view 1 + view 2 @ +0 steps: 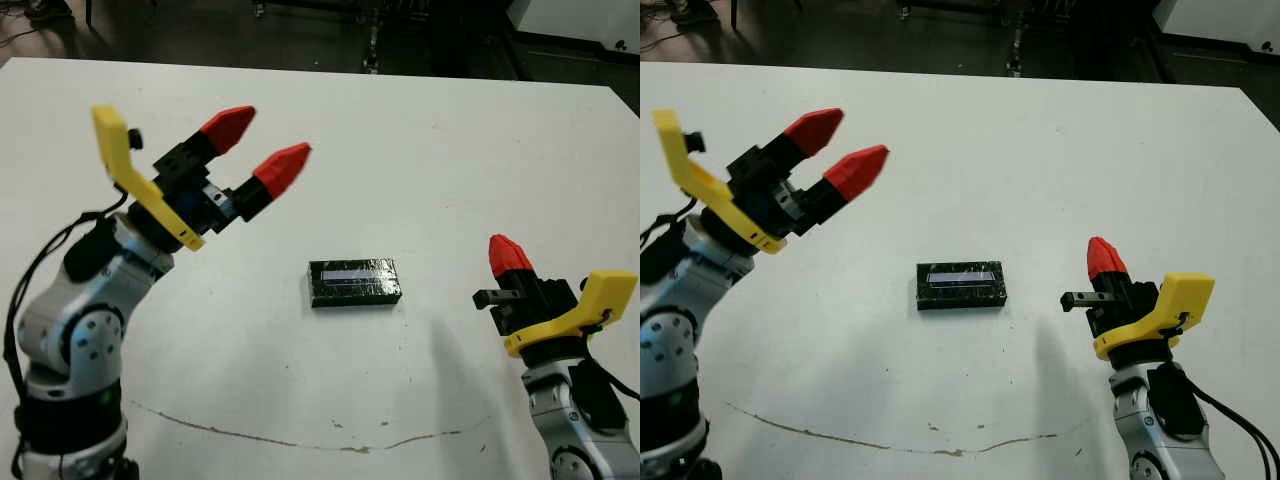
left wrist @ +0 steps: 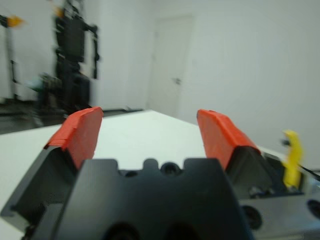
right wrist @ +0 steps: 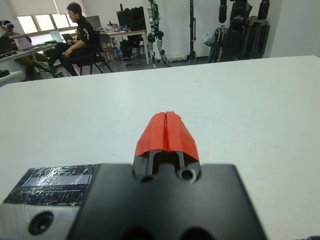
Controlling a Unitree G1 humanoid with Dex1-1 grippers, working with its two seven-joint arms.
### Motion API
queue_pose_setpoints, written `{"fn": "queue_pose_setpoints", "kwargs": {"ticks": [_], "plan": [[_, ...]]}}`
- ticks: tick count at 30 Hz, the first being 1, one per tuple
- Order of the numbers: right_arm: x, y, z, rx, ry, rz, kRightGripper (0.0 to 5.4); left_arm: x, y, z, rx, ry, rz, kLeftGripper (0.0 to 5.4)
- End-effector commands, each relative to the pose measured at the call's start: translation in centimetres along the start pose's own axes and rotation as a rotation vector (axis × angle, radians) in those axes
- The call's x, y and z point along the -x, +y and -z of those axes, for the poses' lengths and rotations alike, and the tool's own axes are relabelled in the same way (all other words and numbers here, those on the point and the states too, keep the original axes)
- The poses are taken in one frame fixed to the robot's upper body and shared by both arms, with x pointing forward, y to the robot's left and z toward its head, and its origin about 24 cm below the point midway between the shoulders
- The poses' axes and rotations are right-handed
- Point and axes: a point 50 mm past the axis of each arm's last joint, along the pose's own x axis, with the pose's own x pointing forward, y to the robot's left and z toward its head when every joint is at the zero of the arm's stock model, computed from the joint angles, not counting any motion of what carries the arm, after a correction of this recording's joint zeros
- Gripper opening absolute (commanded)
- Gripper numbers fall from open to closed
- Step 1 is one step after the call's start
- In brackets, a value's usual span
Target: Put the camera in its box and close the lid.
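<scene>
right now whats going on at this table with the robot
Nothing is being handled at this moment. A glossy black lid with a pale stripe lies flat in the middle of the white table; no separate tray or camera shows, so it looks to be sitting closed on its box. The left gripper is raised above the table with its fingers spread and empty. The right gripper sits low beside the lid, fingers pressed together, holding nothing.

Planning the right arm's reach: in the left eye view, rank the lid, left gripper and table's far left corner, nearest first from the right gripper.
From the right gripper:
1. Lid, mid-table, to its left.
2. Left gripper, raised at left.
3. Far left corner, beyond it.
</scene>
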Motion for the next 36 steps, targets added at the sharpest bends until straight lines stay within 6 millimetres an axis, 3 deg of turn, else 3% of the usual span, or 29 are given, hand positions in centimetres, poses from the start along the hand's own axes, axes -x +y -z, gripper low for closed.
{"fn": "queue_pose_setpoints", "kwargs": {"ticks": [1,9,16,22,28,36], "plan": [[0.1,-0.2,0.0,0.003,0.013,0.002,0.0,1.9,0.9,0.9,-0.059,0.022,-0.115,3.9],[-0.1,-0.4,-0.3,0.002,-0.013,0.005,0.0,6.1,1.8,2.6,-0.165,0.03,-0.408,2.67],[-0.4,-0.3,-1.1,0.045,-0.103,0.066,0.0,8.5,1.4,5.7,-0.257,0.023,-0.517,1.79],[-0.7,0.1,-1.7,0.067,-0.195,0.131,0.0,8.7,1.4,7.0,-0.241,0.035,-0.576,0.92],[-0.9,0.2,-1.0,0.065,-0.185,0.131,0.0,8.3,1.3,7.1,-0.198,0.002,-0.591,0.02],[-0.9,0.2,-0.4,0.065,-0.131,0.088,0.0,7.8,1.2,6.7,-0.21,-0.024,-0.576,0.02]]}}
